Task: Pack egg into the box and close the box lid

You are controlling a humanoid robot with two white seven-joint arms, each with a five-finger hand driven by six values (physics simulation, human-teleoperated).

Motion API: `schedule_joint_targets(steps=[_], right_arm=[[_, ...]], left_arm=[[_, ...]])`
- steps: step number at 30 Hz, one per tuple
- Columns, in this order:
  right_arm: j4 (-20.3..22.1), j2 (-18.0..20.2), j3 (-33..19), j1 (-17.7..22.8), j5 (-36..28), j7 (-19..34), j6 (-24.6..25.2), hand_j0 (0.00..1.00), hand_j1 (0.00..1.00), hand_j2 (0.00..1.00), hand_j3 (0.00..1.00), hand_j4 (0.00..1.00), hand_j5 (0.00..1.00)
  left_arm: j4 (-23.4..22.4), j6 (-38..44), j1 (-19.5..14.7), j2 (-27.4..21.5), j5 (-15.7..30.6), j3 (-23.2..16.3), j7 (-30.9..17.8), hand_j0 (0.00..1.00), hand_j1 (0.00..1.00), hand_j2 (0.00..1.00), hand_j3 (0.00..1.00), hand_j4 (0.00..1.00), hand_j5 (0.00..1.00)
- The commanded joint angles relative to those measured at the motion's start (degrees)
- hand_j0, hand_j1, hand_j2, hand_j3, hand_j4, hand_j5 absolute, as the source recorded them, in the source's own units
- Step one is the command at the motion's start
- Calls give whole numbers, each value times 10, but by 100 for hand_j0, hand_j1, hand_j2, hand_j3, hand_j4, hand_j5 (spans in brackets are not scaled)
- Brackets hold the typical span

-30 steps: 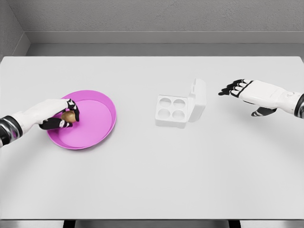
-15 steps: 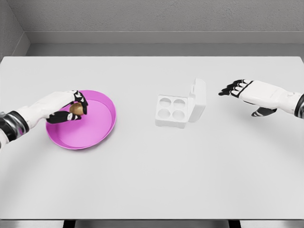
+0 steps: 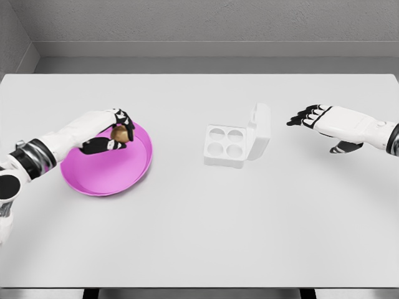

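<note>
A brown egg [image 3: 119,134] is held in my left hand [image 3: 116,132], whose fingers are curled around it, lifted above the far part of the pink plate [image 3: 106,177]. The white egg box [image 3: 227,145] sits at the table's middle with its lid [image 3: 260,129] standing up on the right side and its four cups bare. My right hand [image 3: 310,116] hovers to the right of the box, fingers spread, holding nothing.
The white table [image 3: 199,237] stretches wide in front of the plate and box. A grey wall runs along its far edge.
My left hand has lifted the egg off the plate and carried it up and to the right, toward the box. The right hand has stayed still.
</note>
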State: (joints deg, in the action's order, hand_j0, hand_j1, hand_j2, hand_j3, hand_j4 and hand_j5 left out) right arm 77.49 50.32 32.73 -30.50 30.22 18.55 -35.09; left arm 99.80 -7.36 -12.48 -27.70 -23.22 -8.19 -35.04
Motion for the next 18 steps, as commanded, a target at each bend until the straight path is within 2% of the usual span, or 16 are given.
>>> schedule_joint_targets(steps=[1,5,11,18], right_arm=[[0,1,0,0,-3,0,1,100,100,100,100,100,100],[0,0,0,0,-3,0,1,100,100,100,100,100,100],[0,1,0,0,-3,0,1,100,100,100,100,100,100],[0,0,0,0,-3,0,1,100,100,100,100,100,100]], left_arm=[[0,1,0,17,-1,-1,0,31,31,31,31,31,31],[0,0,-6,49,-27,-1,0,31,31,31,31,31,31],[0,0,-9,74,-31,-3,0,30,30,30,30,30,30],[-1,0,-25,107,-51,-23,0,30,30,30,30,30,30]])
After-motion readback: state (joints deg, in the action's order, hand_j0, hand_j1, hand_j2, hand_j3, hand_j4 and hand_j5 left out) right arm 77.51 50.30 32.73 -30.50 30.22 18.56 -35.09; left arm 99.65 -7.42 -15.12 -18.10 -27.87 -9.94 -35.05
